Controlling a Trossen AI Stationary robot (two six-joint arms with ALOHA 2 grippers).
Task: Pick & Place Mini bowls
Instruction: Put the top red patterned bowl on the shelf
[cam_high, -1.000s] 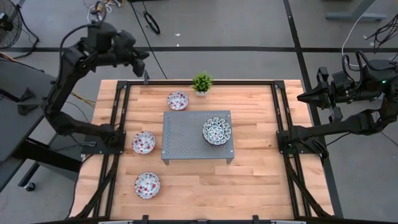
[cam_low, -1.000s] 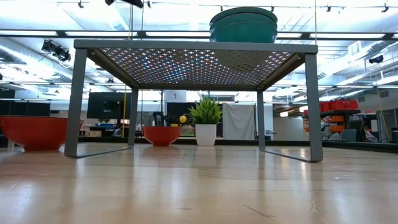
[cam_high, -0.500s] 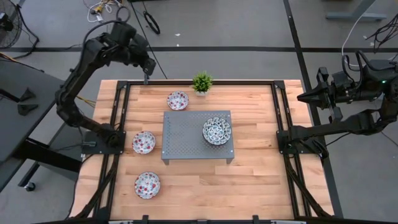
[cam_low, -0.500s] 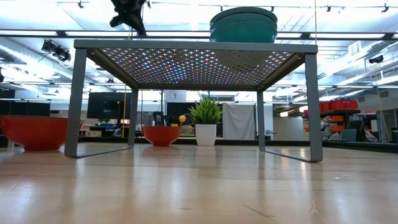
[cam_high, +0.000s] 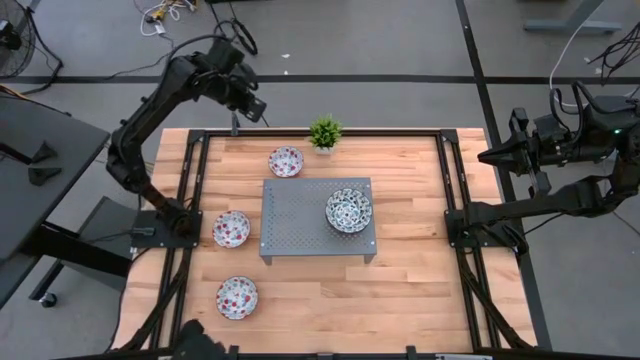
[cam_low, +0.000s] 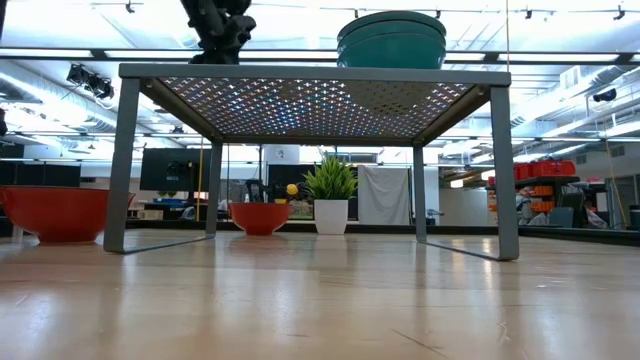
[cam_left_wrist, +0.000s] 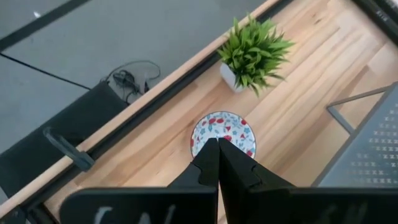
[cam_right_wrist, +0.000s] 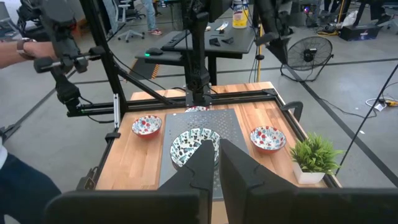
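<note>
Left gripper (cam_high: 257, 106): fingers closed, empty, poised beyond the table's far edge above the red-spotted white ceramic mini bowl (cam_high: 286, 161), likely the next pick.
Right gripper (cam_high: 487, 156): parked off the table's right side, fingers nearly together, holding nothing.
Dark-patterned bowl stack (cam_high: 348, 210): nested on the grey perforated metal stand (cam_high: 300, 215), apparently the placing spot.

No text or label can be read.
</note>
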